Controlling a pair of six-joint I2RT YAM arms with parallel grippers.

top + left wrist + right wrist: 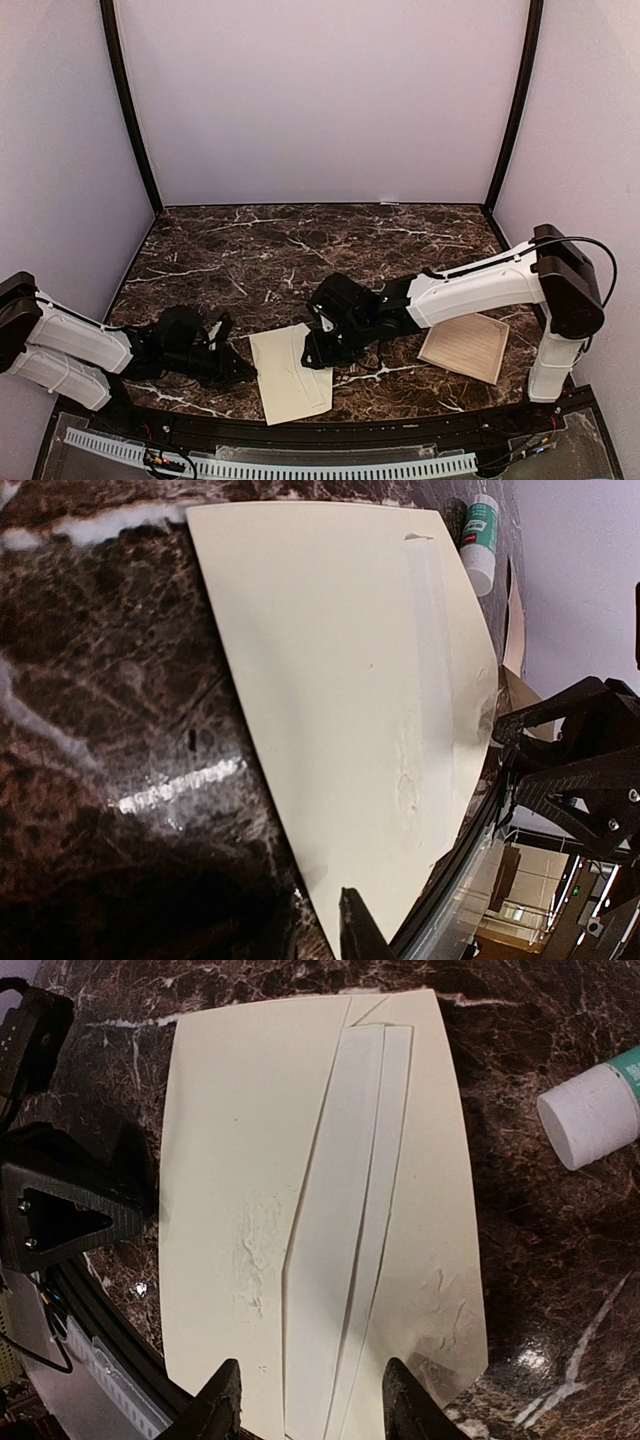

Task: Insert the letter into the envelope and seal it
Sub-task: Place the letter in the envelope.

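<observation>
The envelope (288, 378) (340, 680) (235, 1130) lies flat on the marble near the front edge, its pointed flap (335, 1210) folded down over the body, the paper wrinkled beside it. The letter does not show; the envelope's inside is hidden. My right gripper (316, 350) (312, 1410) hovers open over the envelope's right end, a fingertip (225, 1405) on each side of the flap. My left gripper (240, 374) (352, 925) is at the envelope's left corner. Both of its fingers (362, 932) show, one lying over the paper and one against the marble beside it.
A white glue stick (590, 1110) (482, 540) with a green label lies on the marble just beyond the envelope. A shallow light wooden tray rests at the right under the right arm. The black table rail (300, 438) runs close along the envelope's near side.
</observation>
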